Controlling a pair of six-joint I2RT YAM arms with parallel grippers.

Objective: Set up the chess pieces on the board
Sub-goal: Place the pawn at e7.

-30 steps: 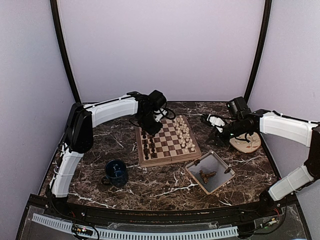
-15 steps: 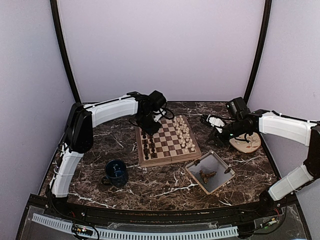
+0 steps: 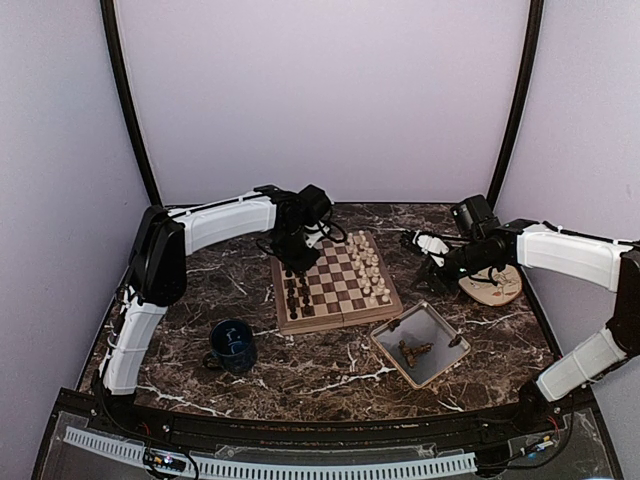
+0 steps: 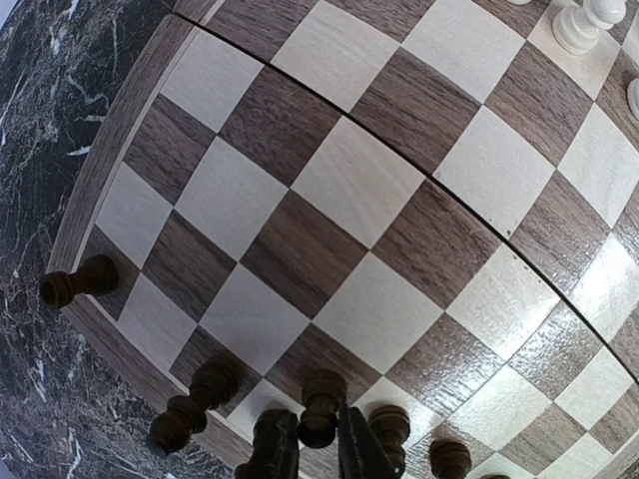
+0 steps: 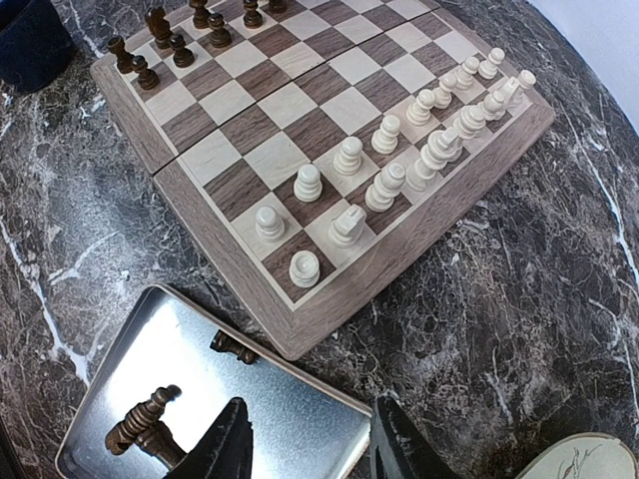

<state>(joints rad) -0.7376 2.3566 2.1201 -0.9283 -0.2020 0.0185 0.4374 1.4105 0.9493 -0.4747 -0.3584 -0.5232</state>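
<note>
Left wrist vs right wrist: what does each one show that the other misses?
Only left wrist: the left gripper straddling a dark chess piece at the board's edge. Only right wrist: the open right gripper, the metal tray with spare dark pieces in it, and the rim of a plate. Both: the chessboard, standing dark pieces, white pieces, marble table.

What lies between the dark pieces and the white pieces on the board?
Nothing: only bare squares of the board, clearest in the right wrist view.
</note>
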